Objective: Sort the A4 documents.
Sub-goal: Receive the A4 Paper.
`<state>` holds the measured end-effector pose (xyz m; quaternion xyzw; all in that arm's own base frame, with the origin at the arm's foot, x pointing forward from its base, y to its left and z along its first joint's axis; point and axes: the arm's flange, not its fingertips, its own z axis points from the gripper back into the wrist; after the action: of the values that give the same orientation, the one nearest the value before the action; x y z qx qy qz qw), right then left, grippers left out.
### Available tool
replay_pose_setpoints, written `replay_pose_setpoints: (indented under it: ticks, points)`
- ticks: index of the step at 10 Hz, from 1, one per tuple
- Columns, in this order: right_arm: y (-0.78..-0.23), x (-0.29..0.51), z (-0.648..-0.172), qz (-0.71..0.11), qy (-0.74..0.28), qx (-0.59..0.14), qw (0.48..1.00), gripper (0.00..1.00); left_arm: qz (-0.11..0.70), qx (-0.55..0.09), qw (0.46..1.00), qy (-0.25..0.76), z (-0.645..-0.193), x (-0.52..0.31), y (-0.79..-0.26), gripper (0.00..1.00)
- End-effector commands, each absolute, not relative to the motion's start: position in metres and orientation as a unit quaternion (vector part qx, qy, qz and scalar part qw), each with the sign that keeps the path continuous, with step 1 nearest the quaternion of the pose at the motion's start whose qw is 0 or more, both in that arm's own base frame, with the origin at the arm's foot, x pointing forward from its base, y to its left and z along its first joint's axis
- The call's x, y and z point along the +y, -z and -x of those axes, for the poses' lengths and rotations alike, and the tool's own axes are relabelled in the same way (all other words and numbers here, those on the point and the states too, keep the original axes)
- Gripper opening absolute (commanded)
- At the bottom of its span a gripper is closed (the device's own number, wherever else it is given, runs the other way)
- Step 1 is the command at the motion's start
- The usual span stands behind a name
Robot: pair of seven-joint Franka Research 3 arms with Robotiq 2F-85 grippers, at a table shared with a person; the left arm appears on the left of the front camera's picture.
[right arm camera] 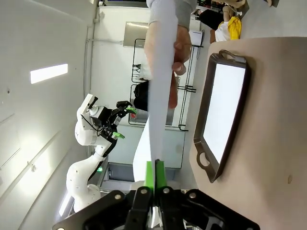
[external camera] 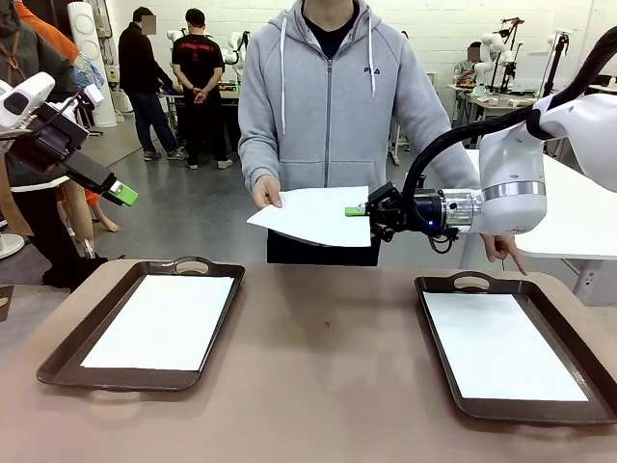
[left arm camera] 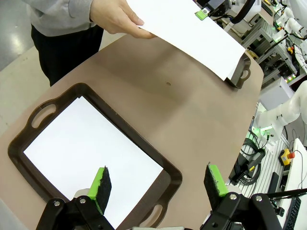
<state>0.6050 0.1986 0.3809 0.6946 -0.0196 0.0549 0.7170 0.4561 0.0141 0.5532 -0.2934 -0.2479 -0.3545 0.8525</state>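
A person across the table holds out one white A4 document (external camera: 313, 214) in a hand (external camera: 267, 193). My right gripper (external camera: 359, 210) is shut on that sheet's right edge, above the table's middle. In the right wrist view the sheet (right arm camera: 156, 96) runs edge-on between the closed green pads of the right gripper (right arm camera: 155, 175). A second document (external camera: 164, 318) lies in the left tray (external camera: 193, 261), a third (external camera: 501, 342) in the right tray (external camera: 470, 280). My left gripper (external camera: 120, 193) hangs open high at the left, above the left tray's sheet (left arm camera: 91, 153), fingers (left arm camera: 100, 184) wide apart.
The person's other hand (external camera: 506, 253) points down beside the right tray. Bare brown tabletop (external camera: 328, 367) lies between the two dark trays. Behind the person are other people and workbenches. The held sheet (left arm camera: 187, 28) also crosses the top of the left wrist view.
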Motion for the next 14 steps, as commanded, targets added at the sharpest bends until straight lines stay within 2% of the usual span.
replay_pose_setpoints:
  ticks: [1, 6, 7, 14]
  points:
    - [-0.382, 0.197, -0.614, -0.695, -0.062, -0.005, 0.716, 0.0, 0.292, -0.25, 0.851, 0.358, -0.455, 0.015, -0.554, 1.0]
    - [-0.383, 0.189, -0.614, -0.692, -0.08, 0.02, 0.717, 0.0, 0.292, -0.25, 0.851, 0.358, -0.455, 0.015, -0.554, 1.0]
    - [-0.38, 0.196, -0.604, -0.7, -0.061, -0.011, 0.712, 0.0, 0.292, -0.25, 0.851, 0.358, -0.455, 0.015, -0.554, 1.0]
    - [-0.38, 0.196, -0.604, -0.7, -0.061, -0.011, 0.712, 0.0, 0.292, -0.25, 0.851, 0.358, -0.455, 0.015, -0.554, 1.0]
